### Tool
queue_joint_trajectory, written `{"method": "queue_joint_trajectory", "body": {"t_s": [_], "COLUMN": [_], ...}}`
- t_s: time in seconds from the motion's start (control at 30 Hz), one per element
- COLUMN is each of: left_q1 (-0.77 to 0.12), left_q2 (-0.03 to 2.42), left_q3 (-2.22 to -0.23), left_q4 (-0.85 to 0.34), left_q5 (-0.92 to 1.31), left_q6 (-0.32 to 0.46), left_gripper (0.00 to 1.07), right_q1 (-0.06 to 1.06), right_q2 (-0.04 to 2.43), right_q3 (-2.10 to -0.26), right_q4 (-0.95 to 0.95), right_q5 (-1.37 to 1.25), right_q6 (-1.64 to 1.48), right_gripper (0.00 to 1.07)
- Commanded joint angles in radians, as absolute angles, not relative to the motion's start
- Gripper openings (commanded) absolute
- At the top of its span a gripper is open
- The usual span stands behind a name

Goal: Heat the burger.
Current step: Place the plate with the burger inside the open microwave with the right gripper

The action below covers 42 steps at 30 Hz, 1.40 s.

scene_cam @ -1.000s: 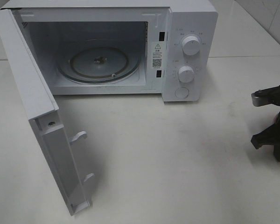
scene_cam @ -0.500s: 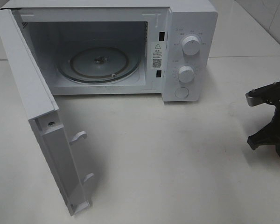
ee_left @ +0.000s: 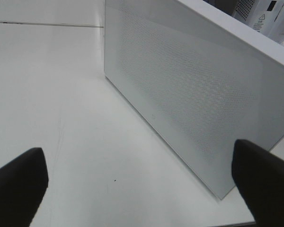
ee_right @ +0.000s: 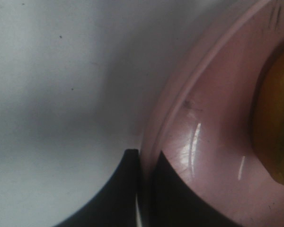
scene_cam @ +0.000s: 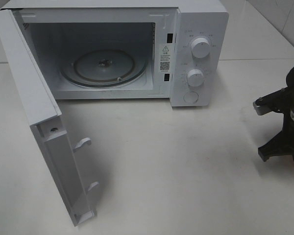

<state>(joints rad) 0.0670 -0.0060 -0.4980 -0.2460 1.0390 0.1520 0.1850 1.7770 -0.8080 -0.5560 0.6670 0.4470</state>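
In the right wrist view my right gripper (ee_right: 145, 165) is shut on the rim of a pink plate (ee_right: 199, 142). The burger (ee_right: 274, 123) sits on that plate; only the edge of its golden-brown bun shows. In the exterior high view the right arm (scene_cam: 284, 122) is at the far right edge of the table, and only a sliver of the plate shows there, the burger being out of frame. The white microwave (scene_cam: 201, 29) stands at the back with its door (scene_cam: 34, 107) swung wide open and an empty glass turntable (scene_cam: 104, 66) inside. My left gripper (ee_left: 142, 189) is open and empty, facing the door's outer face (ee_left: 194, 94).
The open door juts forward over the left of the table (scene_cam: 176, 166). The microwave has two knobs (scene_cam: 201, 47) and a button on its right panel. A second table surface lies behind, at the back right.
The right arm has shifted a little to the left, toward the table's middle. The microwave and its door have not moved.
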Motion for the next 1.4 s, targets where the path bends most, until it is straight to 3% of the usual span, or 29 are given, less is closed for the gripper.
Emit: {"method": "queue_joint_trajectory", "body": {"t_s": [0.03, 0.83, 1.4], "left_q1": [0.072, 0.072, 0.072], "left_q2": [-0.02, -0.02, -0.02], "left_q3": [-0.496, -0.496, -0.496], "left_q4": [-0.25, -0.25, -0.25], "left_q5": [1.034, 1.034, 1.034], "left_q6": [0.152, 0.152, 0.152], "left_gripper": [0.98, 0.98, 0.98], "right_q1": [0.202, 0.323, 0.526], "right_q2": [1.769, 1.645, 1.561], "right_q3": [-0.805, -0.738, -0.707], "right_q4": [-0.639, -0.695, -0.695], "right_q5": [0.718, 0.798, 0.905], "right_q6": [0.502, 0.562, 0.548], "right_gripper": [0.0, 0.0, 0.0]}}
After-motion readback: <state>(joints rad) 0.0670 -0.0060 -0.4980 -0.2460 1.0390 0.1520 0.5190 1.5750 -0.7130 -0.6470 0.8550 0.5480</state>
